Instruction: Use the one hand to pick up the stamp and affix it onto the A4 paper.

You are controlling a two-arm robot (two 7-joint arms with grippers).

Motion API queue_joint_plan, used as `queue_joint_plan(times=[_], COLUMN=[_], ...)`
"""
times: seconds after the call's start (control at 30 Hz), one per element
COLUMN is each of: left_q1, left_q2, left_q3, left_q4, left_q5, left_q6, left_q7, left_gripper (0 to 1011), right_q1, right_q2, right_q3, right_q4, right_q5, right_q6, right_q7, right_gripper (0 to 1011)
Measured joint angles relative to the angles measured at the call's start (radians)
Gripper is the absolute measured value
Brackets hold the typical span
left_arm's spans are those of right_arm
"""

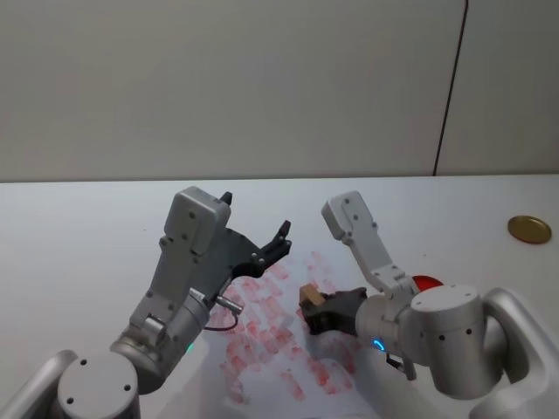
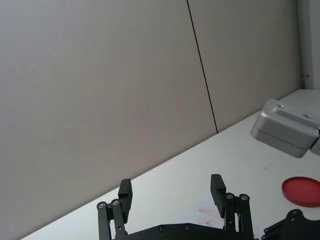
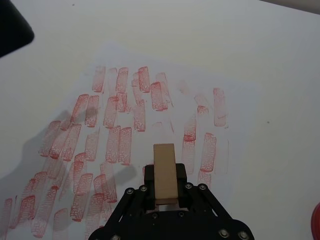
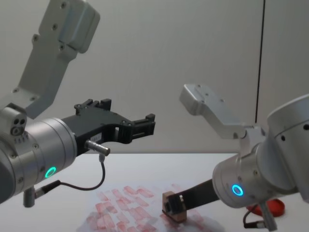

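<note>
In the head view, the right tool (image 1: 318, 311) reaches in from the right over the middle of the paper (image 1: 262, 339), closed on the stamp (image 1: 309, 294), which points away from the robot above the red prints. The left tool (image 1: 256, 216) is raised over the paper's left part with its fingers spread wide and nothing between them. A red ink pad (image 1: 426, 283) lies on the table (image 1: 87, 227) just behind the right arm, and a gold disc (image 1: 529, 230) sits well apart at the far right. In the left wrist view, the left tool's two black fingers (image 2: 217, 189) stand far apart and empty, facing the wall; the ink pad lies off to one side and a few prints show beneath. In the right wrist view, the right tool's jaws grip the stamp's near end from both sides, its long body lying in line with the prints below, and its shadow falls on the paper beside it. In the chest view, the stamp sits low at the paper with prints all around; whether it touches the sheet cannot be told. The left tool hangs high above the table, open, and the ink pad shows behind the right arm.
</note>
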Motion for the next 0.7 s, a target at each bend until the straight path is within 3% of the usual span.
queue_joint_plan(times=[0.7], left_q1=[0.0], left_q2=[0.0], left_q3=[0.0], left_q4=[0.0], left_q5=[0.0], left_q6=[0.0], left_q7=[0.0], left_gripper=[993], right_q1=[0.022], right_q2=[-0.007], right_q3=[0.007], right_q4=[0.043], right_q5=[-0.012], right_q6=[0.005], right_q7=[0.012], right_gripper=[220])
